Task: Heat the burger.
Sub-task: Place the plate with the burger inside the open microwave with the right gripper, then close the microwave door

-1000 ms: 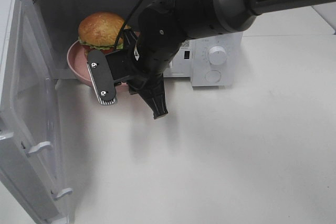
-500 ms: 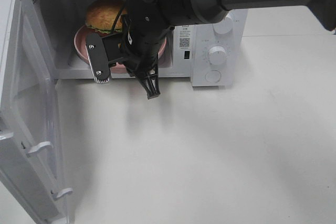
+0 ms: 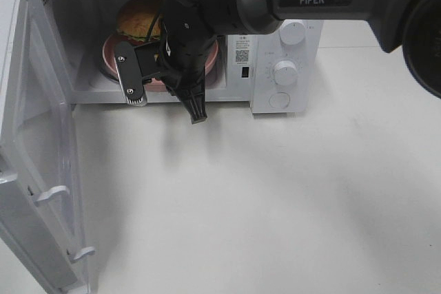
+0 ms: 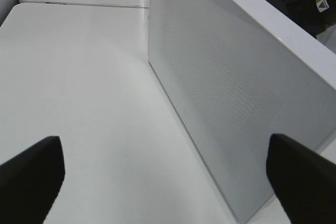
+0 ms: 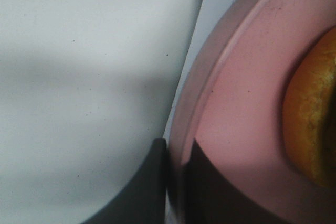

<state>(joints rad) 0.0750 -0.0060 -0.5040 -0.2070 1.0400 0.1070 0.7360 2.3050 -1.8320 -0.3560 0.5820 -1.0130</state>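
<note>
While my right hand pinched the rim of the pink plate, the burger sat just beyond my fingertips on it, inside the open microwave. My left hand was spread and empty. Remaining, I judged: let go, shut the door, start heating.

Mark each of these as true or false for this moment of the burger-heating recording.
1. The microwave has its door open. True.
2. The burger lies outside the microwave. False: it sits on the pink plate in the cavity.
3. The right gripper is open, clear of the plate. False: it is shut on the plate's rim.
4. The left gripper is open and holds nothing. True.
</note>
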